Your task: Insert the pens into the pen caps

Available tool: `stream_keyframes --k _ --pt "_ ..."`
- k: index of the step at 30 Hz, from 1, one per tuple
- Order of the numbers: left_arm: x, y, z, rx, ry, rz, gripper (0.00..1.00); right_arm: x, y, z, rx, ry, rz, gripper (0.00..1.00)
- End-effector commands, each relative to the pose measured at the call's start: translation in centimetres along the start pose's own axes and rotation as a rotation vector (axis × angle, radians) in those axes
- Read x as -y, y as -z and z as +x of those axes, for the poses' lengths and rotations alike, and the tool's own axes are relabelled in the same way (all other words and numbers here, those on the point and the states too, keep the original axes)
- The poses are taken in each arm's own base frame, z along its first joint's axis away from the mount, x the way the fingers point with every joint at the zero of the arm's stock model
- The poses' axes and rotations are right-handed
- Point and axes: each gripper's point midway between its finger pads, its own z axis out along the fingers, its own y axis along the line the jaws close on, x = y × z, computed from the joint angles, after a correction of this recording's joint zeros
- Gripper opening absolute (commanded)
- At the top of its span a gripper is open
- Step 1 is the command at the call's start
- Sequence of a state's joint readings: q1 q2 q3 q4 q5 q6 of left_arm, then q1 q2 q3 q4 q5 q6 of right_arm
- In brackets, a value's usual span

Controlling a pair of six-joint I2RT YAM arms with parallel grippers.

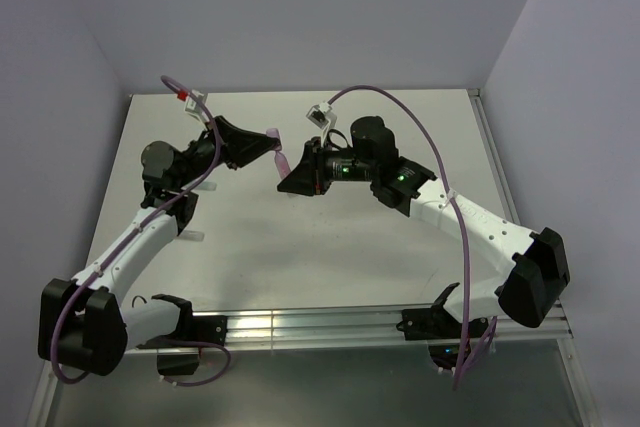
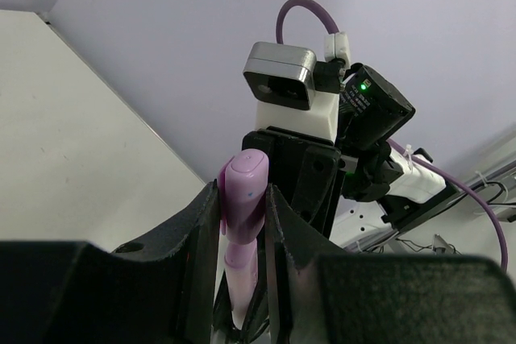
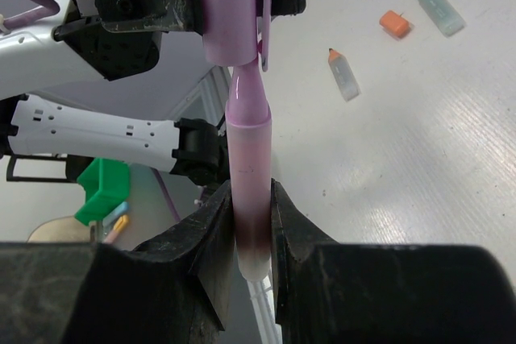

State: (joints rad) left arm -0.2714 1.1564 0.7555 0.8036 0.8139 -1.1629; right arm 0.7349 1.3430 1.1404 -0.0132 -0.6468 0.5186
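Over white table (image 1: 350,247), right gripper (image 3: 251,199) grips pink pen (image 3: 248,151) pointing into cap (image 3: 230,6) pinched by left gripper (image 2: 242,197).

We see slim pink plastic pen (image 3: 248,151) smooth, glossy; purple-pink plastic cap (image 2: 246,171) same gloss. Black plastic fingers (image 3: 211,239) of right gripper (image 3: 250,195) matt, finely ridged; left gripper (image 2: 242,195) fingers (image 2: 193,239) likewise. White tabletop (image 3: 419,167) matt, faintly streaked. Silver camera housing (image 2: 278,70) looks like brushed metal. We mark the stubby orange cap (image 3: 395,23) as smooth satin plastic.
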Motion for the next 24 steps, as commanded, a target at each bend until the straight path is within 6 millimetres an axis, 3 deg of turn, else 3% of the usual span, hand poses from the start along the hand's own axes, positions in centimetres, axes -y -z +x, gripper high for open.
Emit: stream_keyframes --k 1,24 --pt "1.3 -0.2 0.8 -0.019 -0.047 0.042 0.00 -1.6 0.9 -3.4 0.099 0.069 -0.013 0.00" --pt "1.3 -0.6 2.4 -0.014 -0.073 -0.008 0.00 -0.6 2.6 -5.1 0.181 0.068 0.035 0.00"
